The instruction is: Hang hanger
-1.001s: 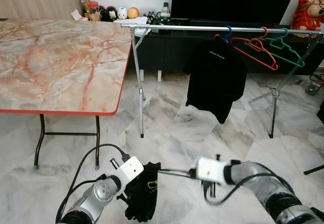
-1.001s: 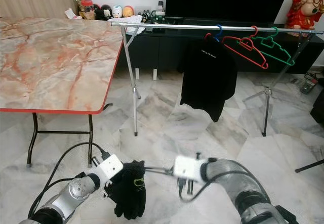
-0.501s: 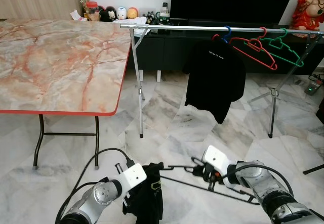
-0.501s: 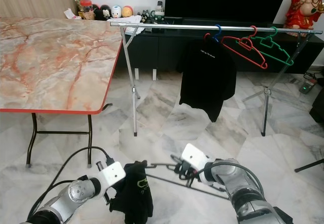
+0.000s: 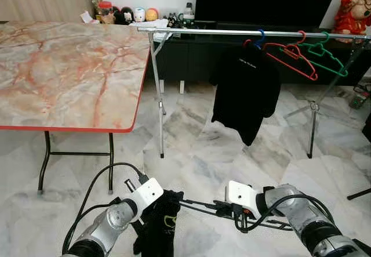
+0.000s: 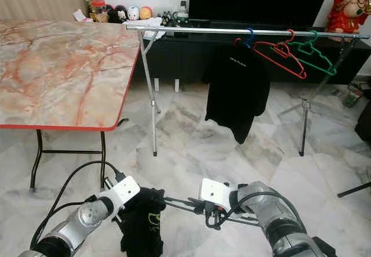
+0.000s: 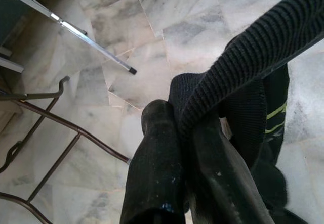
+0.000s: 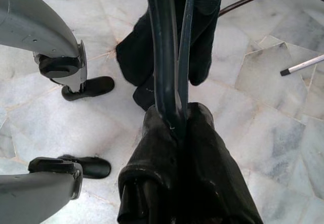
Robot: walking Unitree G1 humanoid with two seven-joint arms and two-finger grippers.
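The dark hanger (image 5: 232, 212) lies low in the lower centre of the frame, long axis roughly level, running left to right. The right gripper (image 8: 177, 118) is clamped on its bar. The left gripper (image 7: 182, 148) is closed on the black garment (image 5: 157, 229) at its left end. The clothes rail (image 5: 249, 32) lies well above and ahead, across the upper right.

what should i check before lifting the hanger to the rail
1. Right gripper shut on hanger: ok.
2. Left gripper shut on the garment: ok.
3. Garment fully on hanger: not ok, it hangs bunched at one end.
4. Free space on rail: ok, bare stretch on the table side of the shirt.
5. Hook's direction relative to the rail: cannot tell.
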